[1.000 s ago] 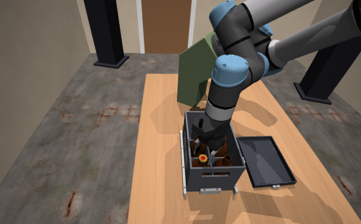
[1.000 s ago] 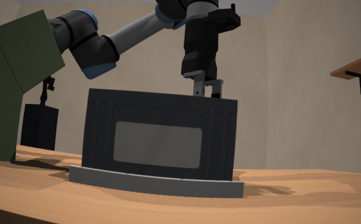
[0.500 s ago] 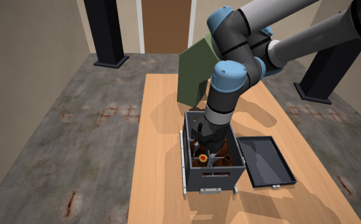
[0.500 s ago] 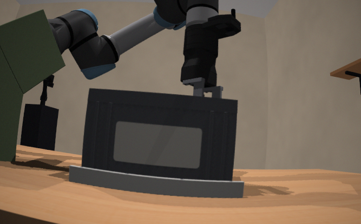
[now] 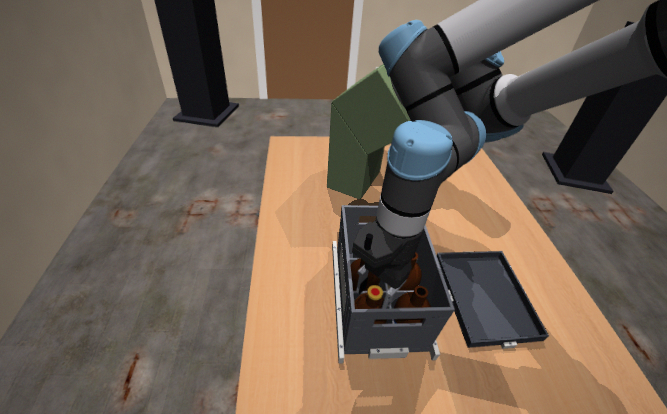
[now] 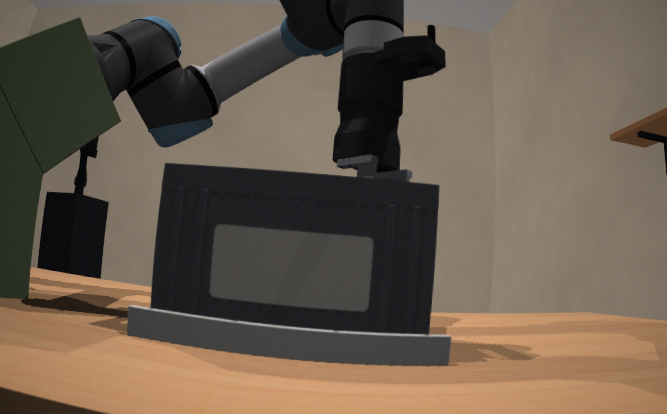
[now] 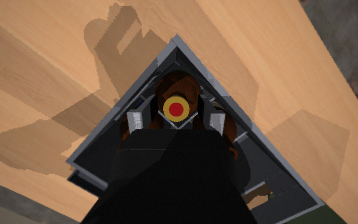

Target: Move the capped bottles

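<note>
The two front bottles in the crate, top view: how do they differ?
The front-left bottle wears a yellow cap with a red centre; the front-right bottle has a bare, open neck. The left one sits nearer the open gripper, whose fingers hold nothing; the right one sits towards the tray. Both are brown, upright, and in separate cells of the crate.
</note>
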Available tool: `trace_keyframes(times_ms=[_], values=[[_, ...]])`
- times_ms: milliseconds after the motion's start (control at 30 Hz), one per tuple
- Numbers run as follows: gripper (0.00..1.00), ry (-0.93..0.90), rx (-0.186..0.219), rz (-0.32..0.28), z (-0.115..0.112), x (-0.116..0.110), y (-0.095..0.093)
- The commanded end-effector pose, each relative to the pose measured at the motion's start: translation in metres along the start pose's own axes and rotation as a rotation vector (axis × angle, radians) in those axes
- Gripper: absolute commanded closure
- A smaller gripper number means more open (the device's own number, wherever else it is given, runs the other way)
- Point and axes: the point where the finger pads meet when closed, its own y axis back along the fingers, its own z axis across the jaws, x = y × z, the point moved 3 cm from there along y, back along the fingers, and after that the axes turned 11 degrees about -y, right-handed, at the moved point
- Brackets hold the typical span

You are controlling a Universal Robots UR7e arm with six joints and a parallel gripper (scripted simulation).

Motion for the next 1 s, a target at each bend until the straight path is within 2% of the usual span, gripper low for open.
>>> trace_keyframes(times_ms=[0,767,800,967], values=[[0.00,0.000,0.000,0.001,-0.0002,0.0005,-0.0039],[0.00,0.000,0.000,0.002,-0.0002,0.0005,-0.0087],[1.00,0.000,0.000,0.002,-0.0002,0.0005,-0.0086],[1.00,0.000,0.000,0.002,-0.0002,0.0005,-0.0086]])
